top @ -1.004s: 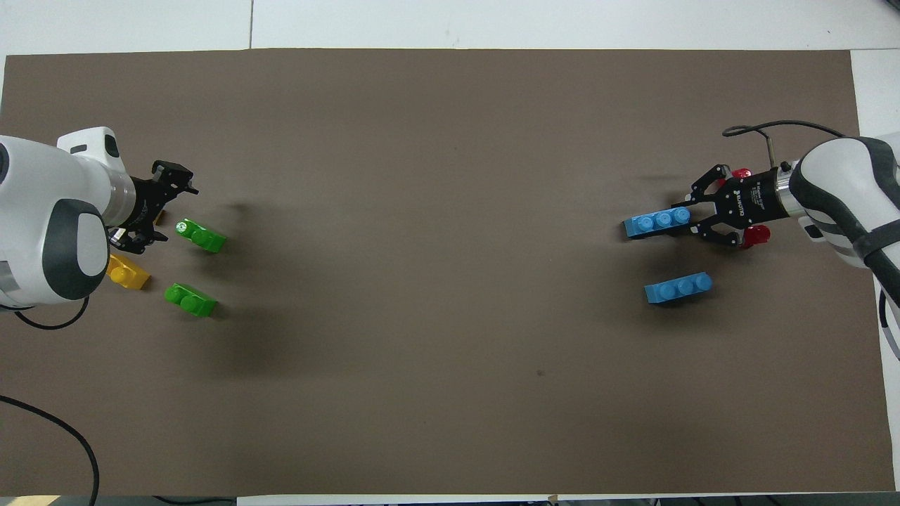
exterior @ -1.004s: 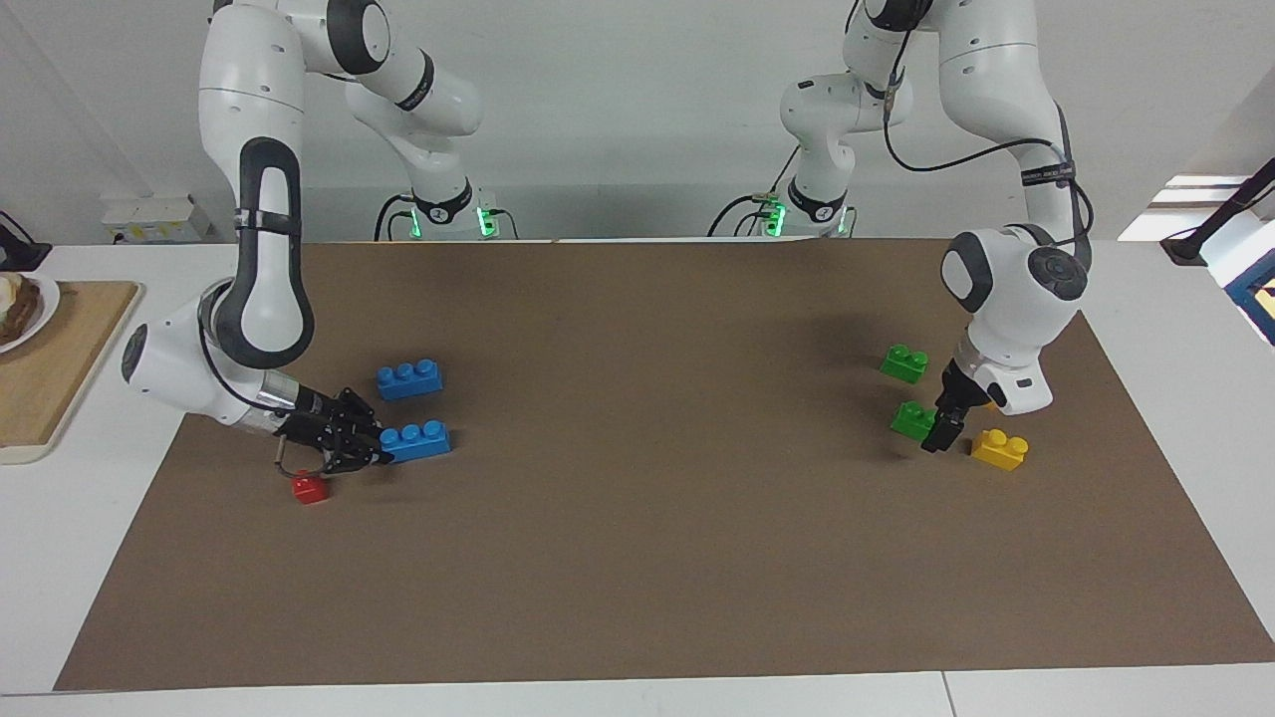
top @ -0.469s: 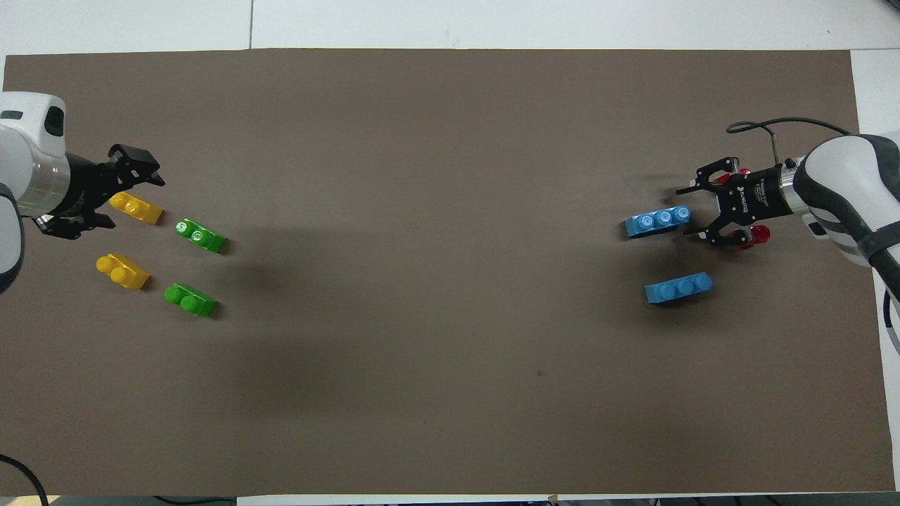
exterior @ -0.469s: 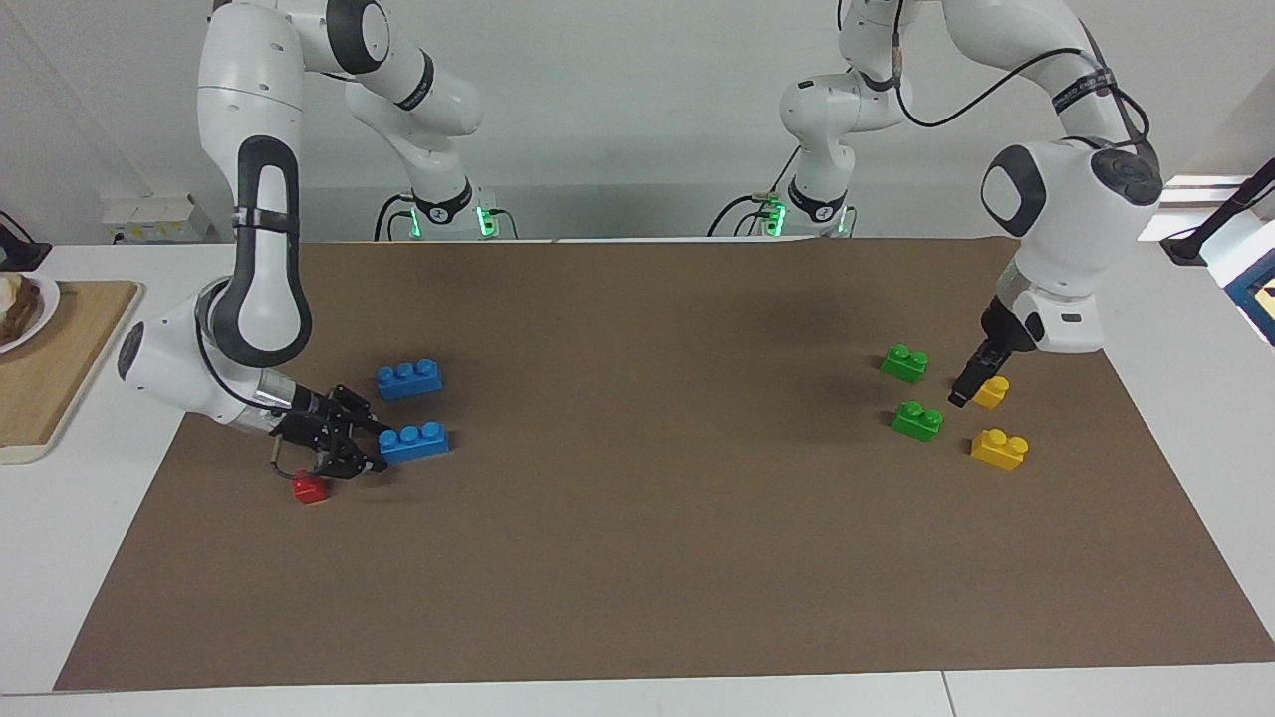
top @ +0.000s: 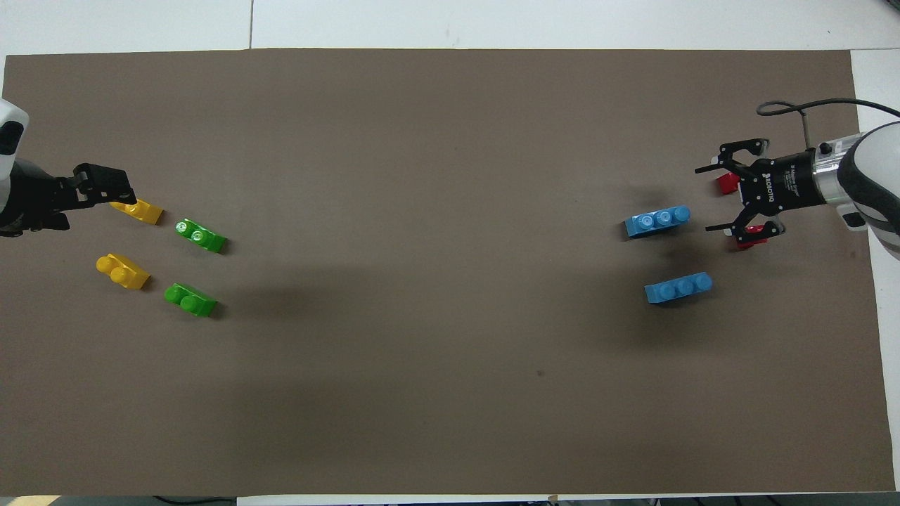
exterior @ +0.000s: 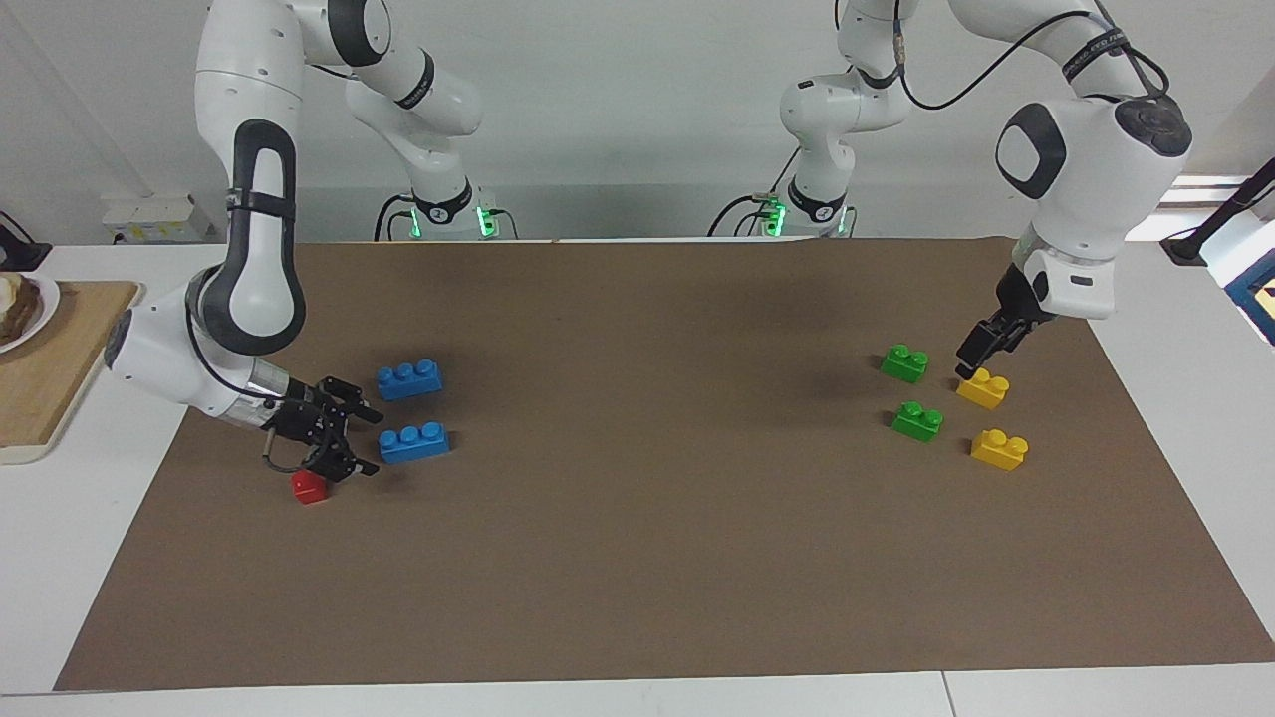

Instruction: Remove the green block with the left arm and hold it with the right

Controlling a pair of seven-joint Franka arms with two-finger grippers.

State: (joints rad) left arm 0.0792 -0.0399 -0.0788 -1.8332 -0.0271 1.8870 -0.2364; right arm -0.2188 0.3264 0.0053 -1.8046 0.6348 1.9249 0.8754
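Observation:
Two green blocks lie on the brown mat toward the left arm's end: one nearer the robots (exterior: 904, 362) (top: 190, 299), one farther (exterior: 917, 420) (top: 201, 235). Both lie free. My left gripper (exterior: 981, 351) (top: 83, 200) is open and empty, raised over a yellow brick (exterior: 983, 387) (top: 140, 209) beside the green blocks. My right gripper (exterior: 344, 438) (top: 721, 200), with its wire loop, is open and empty, low over the mat at the right arm's end, just clear of a blue brick (exterior: 413, 442) (top: 657, 221).
A second yellow brick (exterior: 999, 448) (top: 123, 271) lies by the green blocks. A second blue brick (exterior: 409, 378) (top: 678, 287) lies nearer the robots. A red block (exterior: 310, 487) (top: 728, 184) sits by the right gripper. A wooden board (exterior: 55, 368) lies off the mat.
My left gripper rose away from the farther green block and moved over the yellow brick. My right gripper drew back from the blue brick, which stays on the mat.

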